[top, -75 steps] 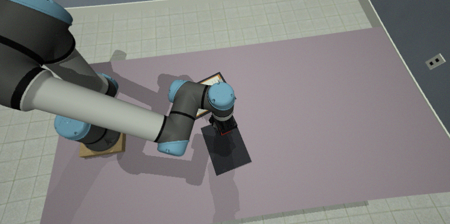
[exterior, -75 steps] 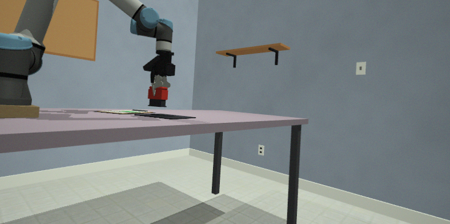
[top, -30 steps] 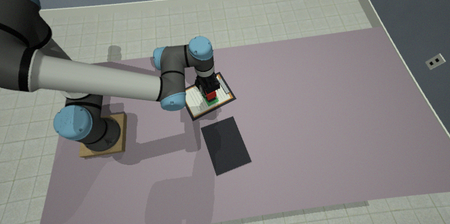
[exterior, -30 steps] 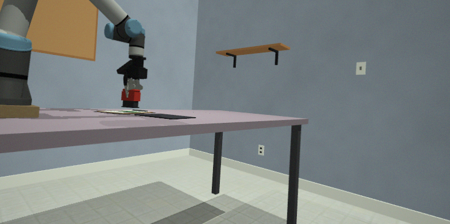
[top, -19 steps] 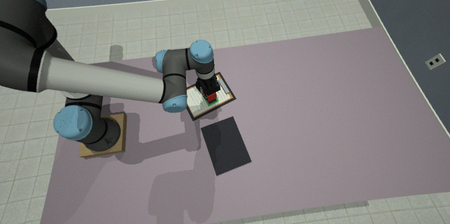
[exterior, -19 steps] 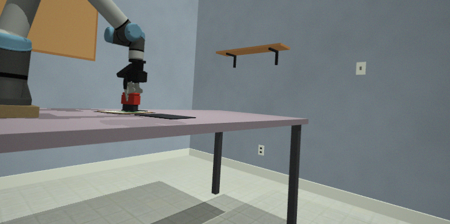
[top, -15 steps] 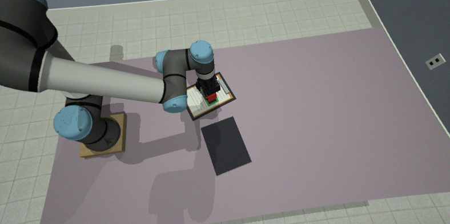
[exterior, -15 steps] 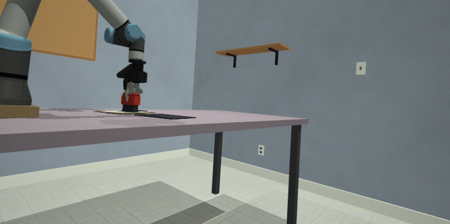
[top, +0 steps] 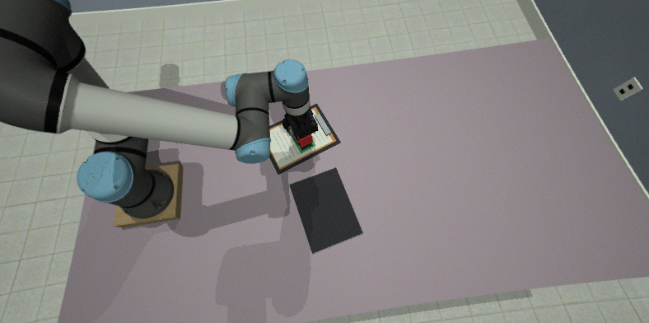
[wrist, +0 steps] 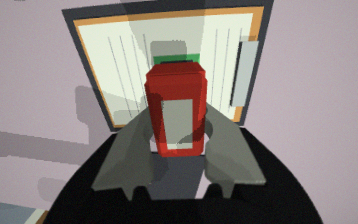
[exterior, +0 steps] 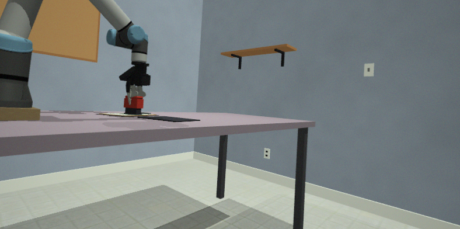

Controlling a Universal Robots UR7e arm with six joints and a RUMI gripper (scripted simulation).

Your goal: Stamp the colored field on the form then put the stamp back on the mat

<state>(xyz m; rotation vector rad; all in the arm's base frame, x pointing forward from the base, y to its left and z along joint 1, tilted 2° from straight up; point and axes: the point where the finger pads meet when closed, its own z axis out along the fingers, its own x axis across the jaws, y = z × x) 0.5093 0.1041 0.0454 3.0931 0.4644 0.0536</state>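
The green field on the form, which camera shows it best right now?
The wrist view: a strip of the green field shows just beyond the red stamp, which the gripper holds over it. The top view shows only a thin green edge beside the stamp. In the exterior view the form lies edge-on, so the field cannot be made out.

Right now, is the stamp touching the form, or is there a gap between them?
Touching. In the exterior view the stamp's dark base sits on the form with no gap visible, held by the gripper.
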